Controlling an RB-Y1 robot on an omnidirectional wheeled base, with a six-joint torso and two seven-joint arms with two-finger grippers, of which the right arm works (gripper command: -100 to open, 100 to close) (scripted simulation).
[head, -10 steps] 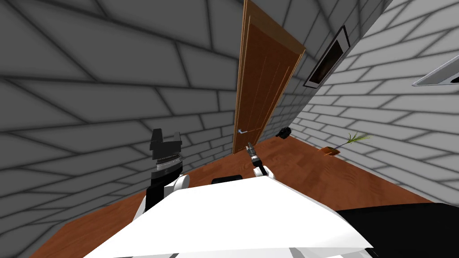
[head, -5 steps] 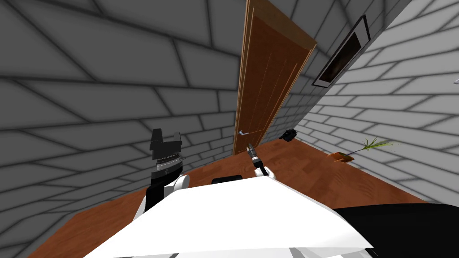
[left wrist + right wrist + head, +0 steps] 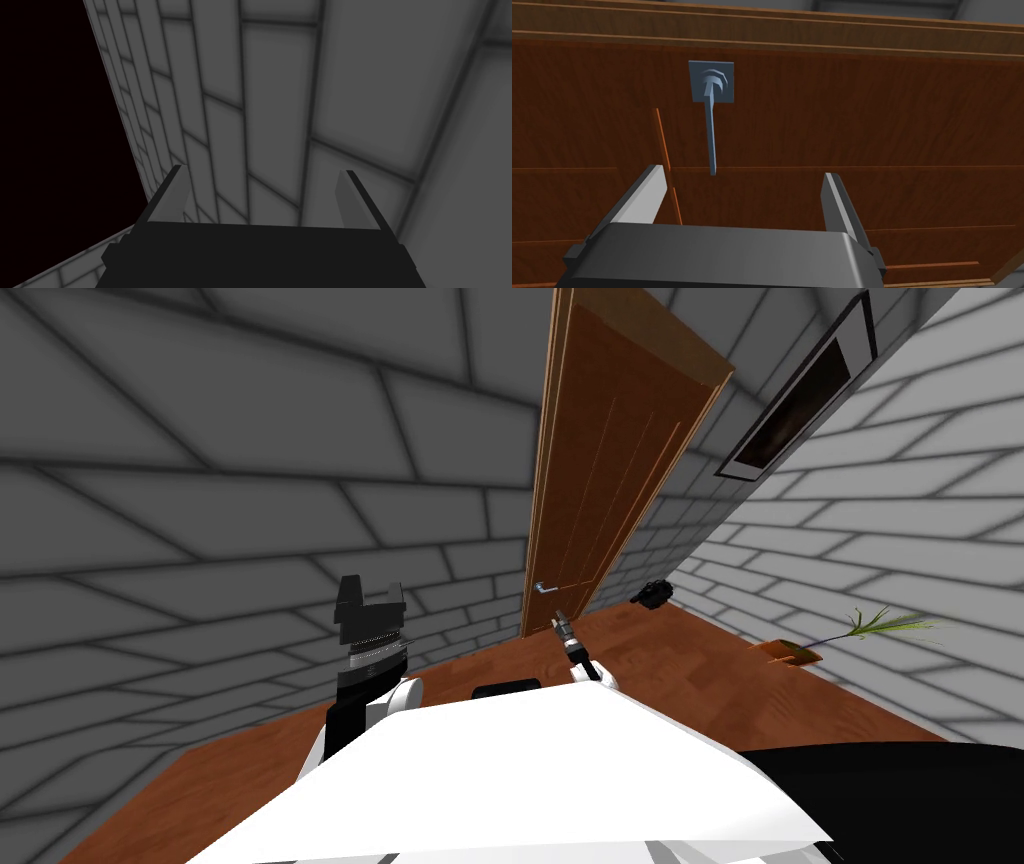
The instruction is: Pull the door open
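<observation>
Domestic interior, probably a hallway or the corner of a room. Evidence: grey brick walls [image 3: 250, 488], a wood-plank floor [image 3: 700, 678], a brown panelled door [image 3: 600, 468] with a lever handle [image 3: 543, 586], a framed picture [image 3: 800, 398] hung on the wall, and a potted plant [image 3: 800, 650] on the floor.

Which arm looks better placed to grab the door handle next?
The right. The right gripper, open, points at the door, the handle straight ahead of its fingers, not yet touched. The left gripper, also open, faces the brick wall.
</observation>
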